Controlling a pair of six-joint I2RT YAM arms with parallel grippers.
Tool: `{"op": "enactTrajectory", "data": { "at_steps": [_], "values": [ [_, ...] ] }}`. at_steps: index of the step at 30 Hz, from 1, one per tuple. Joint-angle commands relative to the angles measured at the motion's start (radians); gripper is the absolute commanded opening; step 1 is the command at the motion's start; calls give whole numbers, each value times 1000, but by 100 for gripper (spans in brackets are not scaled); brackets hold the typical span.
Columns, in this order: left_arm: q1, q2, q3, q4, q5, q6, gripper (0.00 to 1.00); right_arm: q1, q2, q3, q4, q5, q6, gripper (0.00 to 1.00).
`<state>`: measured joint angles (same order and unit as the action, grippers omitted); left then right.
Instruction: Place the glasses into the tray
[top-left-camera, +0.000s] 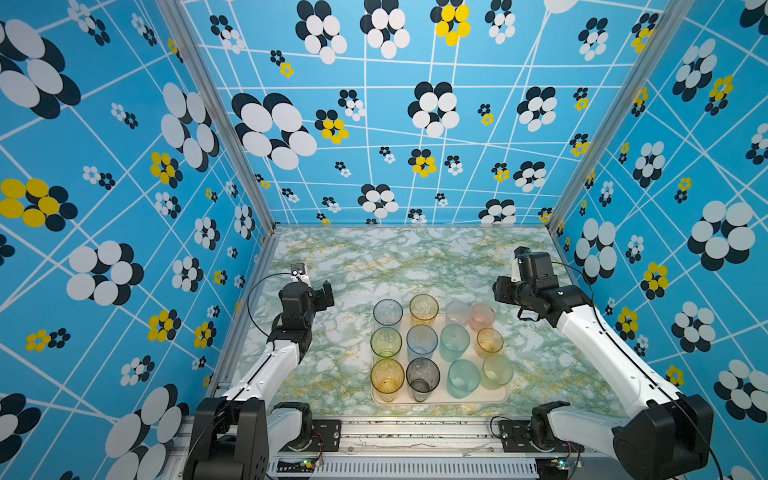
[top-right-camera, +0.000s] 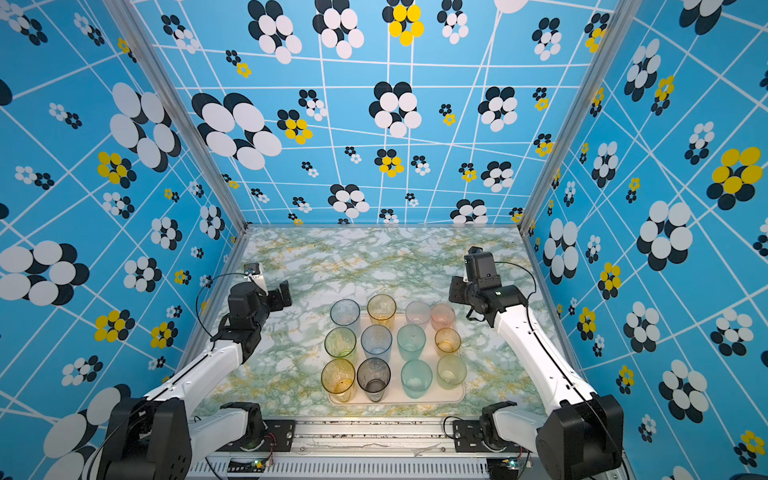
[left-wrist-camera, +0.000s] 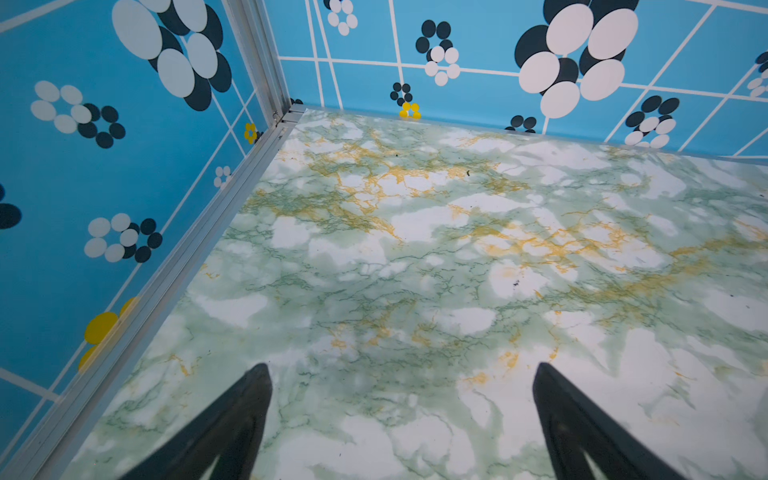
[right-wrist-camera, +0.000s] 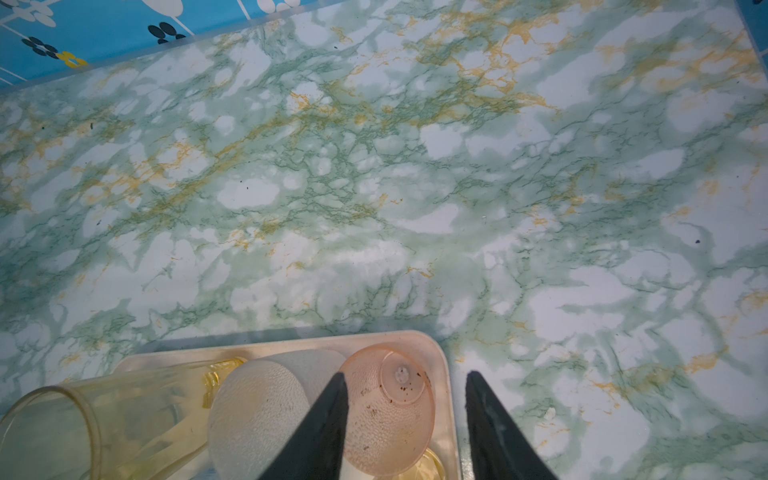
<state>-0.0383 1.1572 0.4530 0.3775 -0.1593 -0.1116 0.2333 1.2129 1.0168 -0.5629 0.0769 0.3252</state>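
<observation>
**Twelve glasses (top-left-camera: 422, 338) stand on the tray (top-left-camera: 440, 401), with both pincers empty and off to the sides.**

In both top views the cream tray (top-right-camera: 395, 401) sits in the lower middle of the frame on the marbled surface (top-left-camera: 374, 262). The tinted glasses stand upright on it in three rows of four, close together. The left pincer (top-left-camera: 326, 293) hangs left of the tray, well apart from it. Its wrist view shows the left pincer (left-wrist-camera: 401, 368) spread wide over bare surface with nothing in it. The right pincer (top-left-camera: 500, 291) hangs near the upper right of the tray. In its wrist view the right pincer (right-wrist-camera: 406, 374) is partly spread and holds nothing. It is above the tray's corner (right-wrist-camera: 440, 353), beside the pink glass (right-wrist-camera: 386, 415), the clear glass (right-wrist-camera: 257, 407) and an amber glass (right-wrist-camera: 83, 424).
</observation>
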Motion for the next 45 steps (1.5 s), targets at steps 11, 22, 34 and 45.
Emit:
{"op": "enactTrajectory", "data": {
  "at_steps": [11, 22, 34, 45],
  "values": [
    [10, 127, -140, 421, -69, 57, 99, -19, 72, -1, 64, -4, -22, 50],
    [-45, 379, -202, 775, -42, 115, 99, -23, 22, -44, 96, 56, -35, 50],
    [-71, 391, -145, 684, -15, 162, 99, -35, -27, -280, 487, 309, -176, 51],
    [-76, 395, -171, 736, -10, 171, 99, -224, 61, -569, 1080, 219, -178, 50]
  ]
}}
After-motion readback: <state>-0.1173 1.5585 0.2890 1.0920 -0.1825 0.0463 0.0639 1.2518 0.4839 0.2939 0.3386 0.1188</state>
